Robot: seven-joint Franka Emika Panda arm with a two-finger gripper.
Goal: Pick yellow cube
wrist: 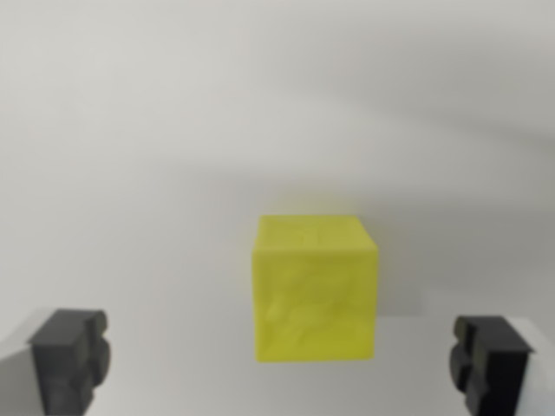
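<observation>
Wrist view, yellow cube [316,289] on white surface [173,130], hand [282,364] spread wide, fingers [69,360] clear of it

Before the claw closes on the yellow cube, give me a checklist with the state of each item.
1. Claw open: ok; its two dark fingertips stand wide apart at the wrist view's lower corners.
2. Matte yellow cube between the fingertips: ok; it sits between them, slightly toward the wrist view's right.
3. Fingertips clear of the cube: ok; a gap shows on both sides.
4. Cube squared to the claw: ok; its front face looks straight toward the camera.
5. Plain white surface free of other items near the cube: ok in this view.
6. Fingertips low enough to grip the cube's sides: cannot tell; one blurred view gives no depth.
</observation>
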